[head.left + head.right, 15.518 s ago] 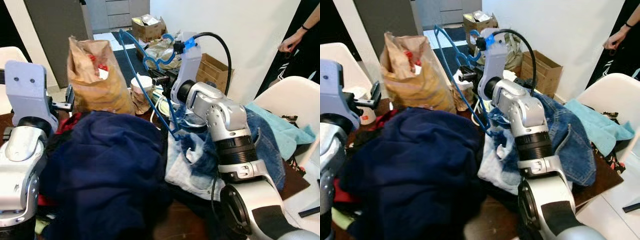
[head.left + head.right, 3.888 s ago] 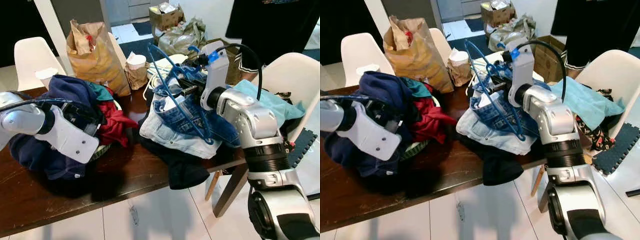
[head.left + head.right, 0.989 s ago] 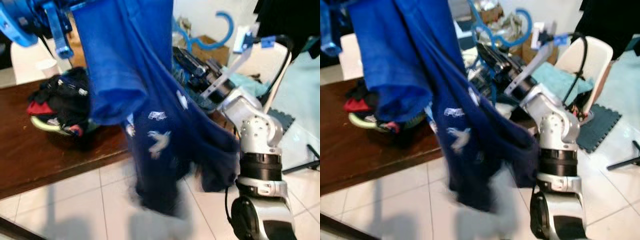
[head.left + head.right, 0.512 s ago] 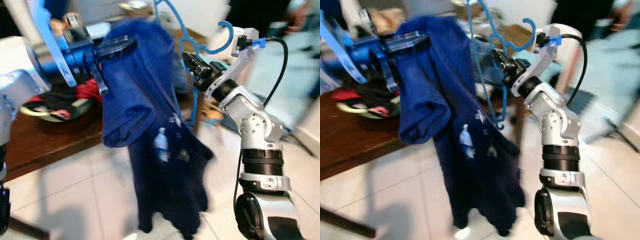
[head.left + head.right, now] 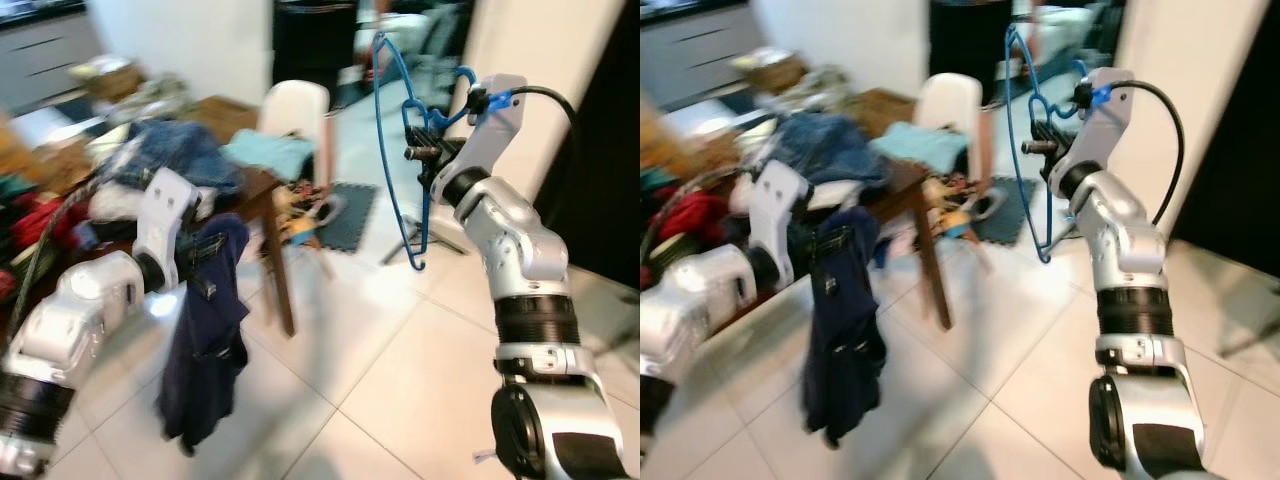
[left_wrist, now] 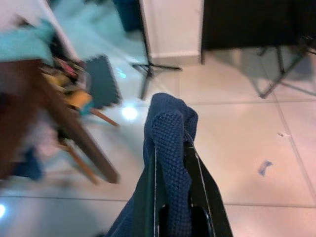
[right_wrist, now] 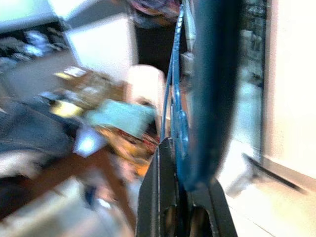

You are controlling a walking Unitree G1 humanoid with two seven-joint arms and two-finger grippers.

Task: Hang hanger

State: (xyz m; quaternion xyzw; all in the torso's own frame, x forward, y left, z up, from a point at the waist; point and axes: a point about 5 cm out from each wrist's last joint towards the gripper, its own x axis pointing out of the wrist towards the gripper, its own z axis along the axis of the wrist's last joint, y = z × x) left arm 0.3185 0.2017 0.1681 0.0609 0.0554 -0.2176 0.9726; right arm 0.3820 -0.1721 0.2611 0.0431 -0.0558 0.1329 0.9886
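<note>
A blue wire hanger (image 5: 385, 150) is held on its side in the air, hook to the right, with my right gripper (image 5: 425, 152) shut on it just below the hook. The right wrist view has the hanger (image 7: 174, 98) running out from between the black fingers (image 7: 155, 187). My left gripper (image 5: 205, 250) is low beside the table corner, shut on a navy garment (image 5: 205, 350) that hangs down toward the floor. In the left wrist view the navy cloth (image 6: 170, 133) is pinched between the two fingers. The views are blurred.
A brown table (image 5: 255, 185) piled with jeans and other clothes stands at the left, with a white chair (image 5: 295, 110) behind its corner. A dark mat (image 5: 345, 205) and stand legs (image 5: 440, 235) lie on the tiled floor near a white pillar (image 5: 540, 50). A person in dark clothes (image 5: 960, 40) stands at the back.
The camera has swung right, so the table now sits at the left. My left arm has come down with the navy garment. The right gripper still holds the hanger up.
</note>
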